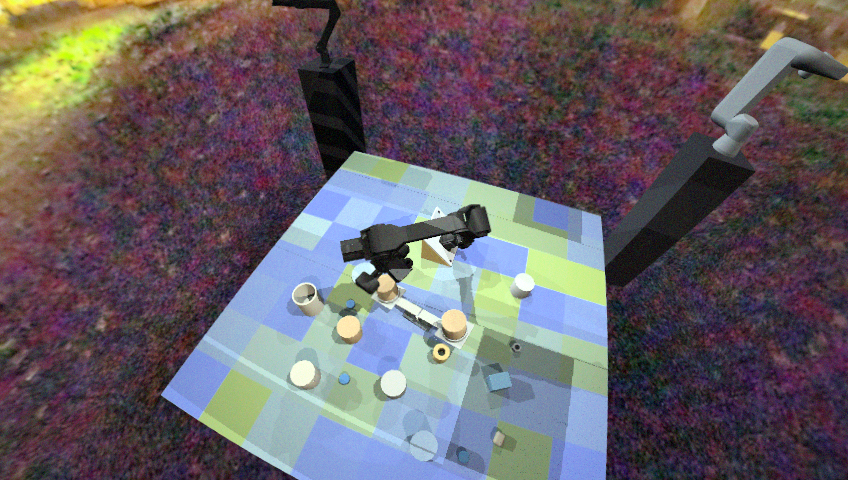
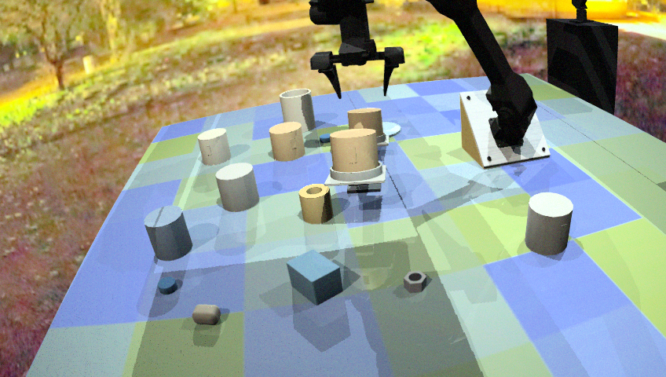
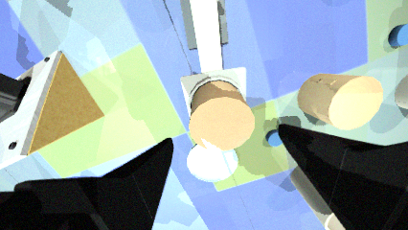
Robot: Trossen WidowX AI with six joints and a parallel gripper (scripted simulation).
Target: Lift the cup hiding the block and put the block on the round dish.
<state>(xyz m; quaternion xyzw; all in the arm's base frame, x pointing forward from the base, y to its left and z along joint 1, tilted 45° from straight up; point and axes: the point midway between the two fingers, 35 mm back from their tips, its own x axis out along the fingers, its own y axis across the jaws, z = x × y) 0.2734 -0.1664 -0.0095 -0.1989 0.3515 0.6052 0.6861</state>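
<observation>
Two tan cups stand on the ends of the white balance (image 1: 423, 313) (image 3: 206, 38). The far cup (image 1: 386, 287) (image 2: 364, 121) (image 3: 221, 124) is beside the round pale dish (image 1: 360, 271) (image 2: 391, 129) (image 3: 212, 165). The near cup (image 1: 454, 324) (image 2: 353, 151) stands on the other end, out of the wrist view. No block shows on the balance; what is under either cup is hidden. My gripper (image 2: 362, 96) (image 3: 224, 136) is open and empty, pointing down above the far cup, fingertips higher than its top. In the wrist view that cup appears between the fingers.
A tan cylinder (image 1: 349, 328) (image 2: 287, 141) (image 3: 356, 102), a small blue disc (image 1: 350, 303) (image 3: 274, 138) and a tall hollow cylinder (image 1: 307, 299) (image 2: 298, 109) stand near the far end. A yellow tube (image 2: 316, 207) stands by the near cup. The arm's wedge base (image 2: 472, 135) is to one side.
</observation>
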